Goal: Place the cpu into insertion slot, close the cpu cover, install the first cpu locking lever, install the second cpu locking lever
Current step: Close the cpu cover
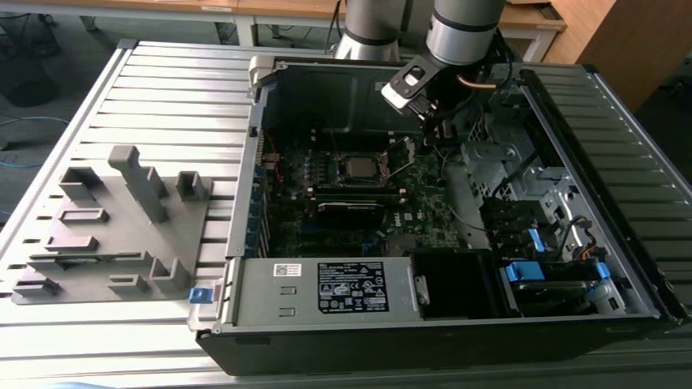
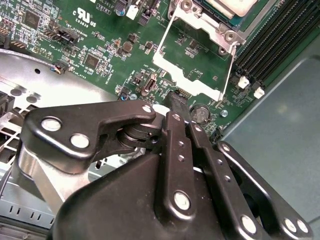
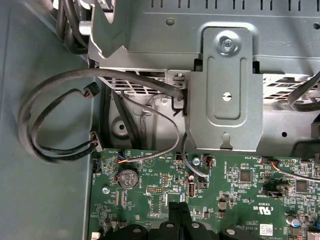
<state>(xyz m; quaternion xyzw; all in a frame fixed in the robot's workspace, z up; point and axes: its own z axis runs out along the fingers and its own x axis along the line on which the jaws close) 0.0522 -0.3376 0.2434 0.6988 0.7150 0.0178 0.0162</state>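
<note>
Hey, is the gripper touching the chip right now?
Apart. In the second wrist view the open cover lies between the gripper and the chip.

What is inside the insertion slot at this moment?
The cpu lies in the insertion slot, its pale metal top uncovered; the cpu cover stands swung open beside it. Whatever lies beneath the cpu is hidden.

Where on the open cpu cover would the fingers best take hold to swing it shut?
Probably the free edge bar of the cpu cover, nearest the gripper and opposite the end by the cpu. The frame is thin with a cut-out middle, so pinch that bar through its thickness, coming from the gripper's side.
</note>
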